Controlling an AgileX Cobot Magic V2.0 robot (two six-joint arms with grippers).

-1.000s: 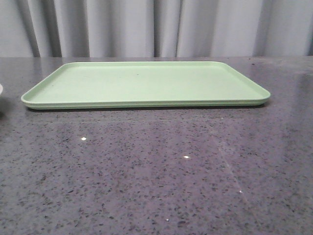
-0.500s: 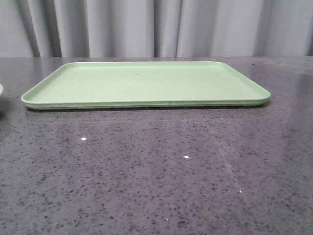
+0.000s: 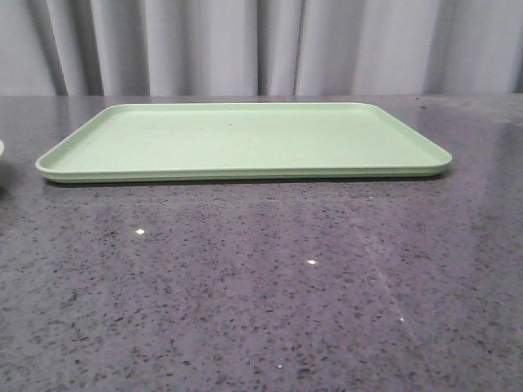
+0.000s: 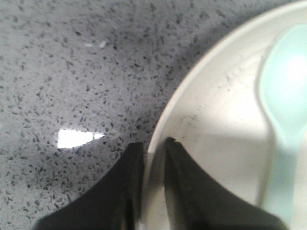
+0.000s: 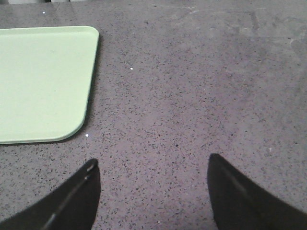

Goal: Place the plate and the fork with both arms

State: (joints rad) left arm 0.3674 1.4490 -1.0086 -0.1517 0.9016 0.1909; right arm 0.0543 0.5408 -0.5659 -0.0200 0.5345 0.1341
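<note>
The left gripper (image 4: 154,158) is closing on the rim of the plate (image 4: 211,139), one finger inside the dish and one outside against its cream wall. A pale blue-grey spoon (image 4: 283,110) lies in the plate. In the front view only a sliver of the plate (image 3: 2,149) shows, at the left edge of the bench (image 3: 261,286). The light-green tray (image 3: 245,139) lies flat toward the far edge of the bench, and nothing rests on it. The right gripper (image 5: 152,191) hovers above bare bench with its fingers (image 5: 76,196) spread wide apart and holding nothing (a rounded corner of the tray sits near it). The fork shows in none of the views
</note>
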